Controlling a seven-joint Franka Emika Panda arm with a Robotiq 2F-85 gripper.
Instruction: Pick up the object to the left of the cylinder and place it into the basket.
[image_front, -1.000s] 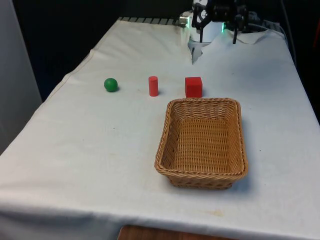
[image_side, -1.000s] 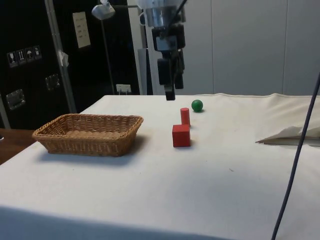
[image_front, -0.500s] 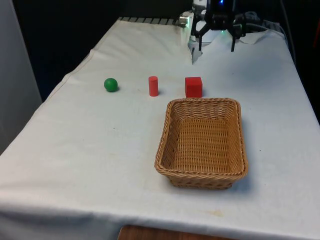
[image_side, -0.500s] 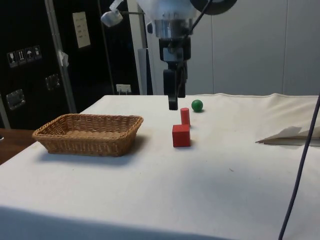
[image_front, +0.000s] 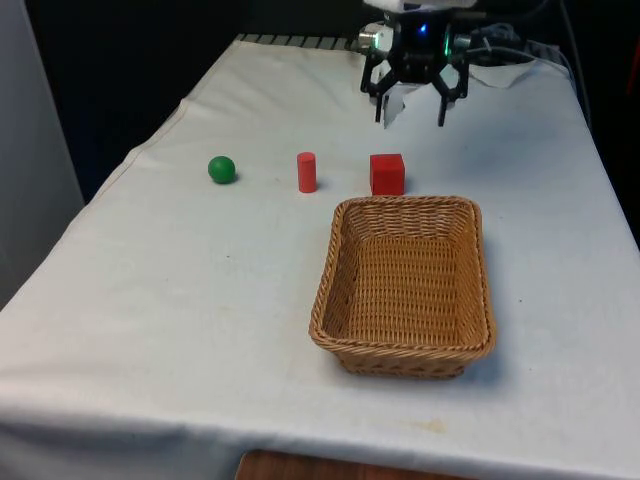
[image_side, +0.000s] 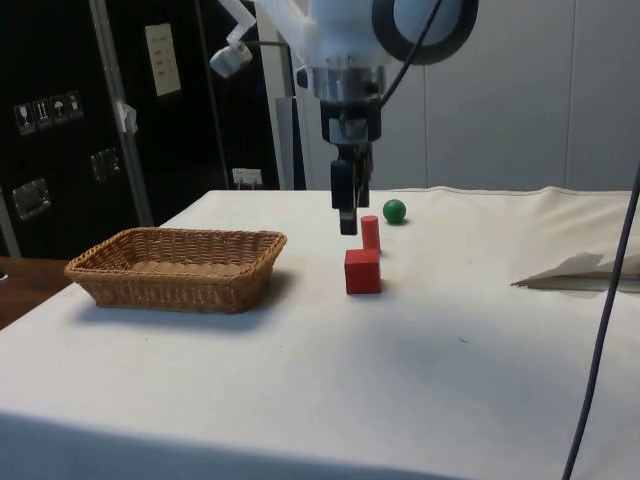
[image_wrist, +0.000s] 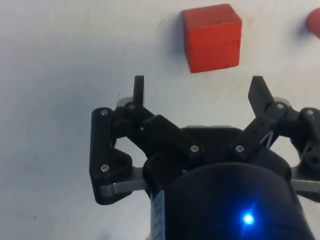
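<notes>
In the front view the gripper (image_front: 411, 108) hangs wide open and empty beyond the cube (image_front: 387, 173), the target, while the ball (image_front: 221, 169) sits on the cylinder's (image_front: 306, 171) far side from the cube, well apart from the basket (image_front: 343, 325). In the side view the gripper (image_side: 347, 215) is above the cloth near the cube (image_side: 362, 270). The wrist view has the cube (image_wrist: 211, 37) ahead of the fingers (image_wrist: 138, 88); the approach step is in hand, and next it probably needs to move over the cube and descend.

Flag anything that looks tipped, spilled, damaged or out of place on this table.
Nothing stands out. The green ball, red cylinder and red cube sit in a neat row, cylinder upright; the basket sits level and undamaged.
</notes>
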